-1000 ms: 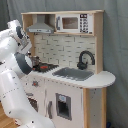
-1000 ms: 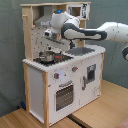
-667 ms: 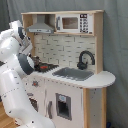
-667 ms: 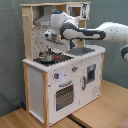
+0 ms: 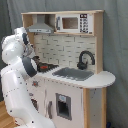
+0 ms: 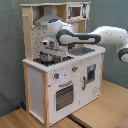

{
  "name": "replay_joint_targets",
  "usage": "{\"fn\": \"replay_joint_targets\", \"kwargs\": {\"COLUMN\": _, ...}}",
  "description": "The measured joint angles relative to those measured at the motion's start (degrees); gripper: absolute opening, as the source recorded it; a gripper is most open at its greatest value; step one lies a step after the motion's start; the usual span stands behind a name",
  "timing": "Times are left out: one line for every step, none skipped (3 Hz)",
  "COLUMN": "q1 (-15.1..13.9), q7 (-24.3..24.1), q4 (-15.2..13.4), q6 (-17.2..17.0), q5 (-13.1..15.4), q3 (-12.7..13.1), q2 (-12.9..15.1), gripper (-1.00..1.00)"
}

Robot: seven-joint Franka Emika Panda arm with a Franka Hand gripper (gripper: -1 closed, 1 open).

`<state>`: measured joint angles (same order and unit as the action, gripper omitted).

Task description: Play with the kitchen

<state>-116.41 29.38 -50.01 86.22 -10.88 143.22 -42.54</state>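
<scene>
Seemingly one gripper (image 6: 48,52) over one kitchen (image 6: 60,85) stovetop.

white and light-wood toy kitchen (image 5: 80,95) (image 6: 60,85) standing upright, oven door sitting closed, grey sink (image 5: 74,74) and black faucet (image 5: 85,58) sitting on counter, dotted backsplash showing behind

No legible text, brand, number or sign found in either exterior view. Keypad-like panel (image 5: 84,23) on microwave (image 5: 73,23), upper centre of first exterior view, showed only small marks, too blurred to read. Same on kitchen (image 6: 60,75) front knobs (image 6: 57,76), centre of second exterior view: no readable markings.
</scene>
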Motion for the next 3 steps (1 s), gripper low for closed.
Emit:
{"fn": "replay_joint_targets", "kwargs": {"q1": 0.0, "q7": 0.0, "q4": 0.0, "q6": 0.0, "q5": -0.1, "q3": 0.0, "q2": 0.0, "gripper": -1.0}}
{"fn": "replay_joint_targets", "kwargs": {"q1": -0.5, "q7": 0.2, "q4": 0.0, "q6": 0.3, "q5": -0.3, "q3": 1.4, "q2": 0.0, "gripper": -1.0}}
{"fn": "replay_joint_targets", "kwargs": {"q1": -0.9, "q7": -0.5, "q4": 4.1, "q6": -2.4, "q5": -0.5, "q3": 2.3, "q2": 2.8, "gripper": -1.0}}
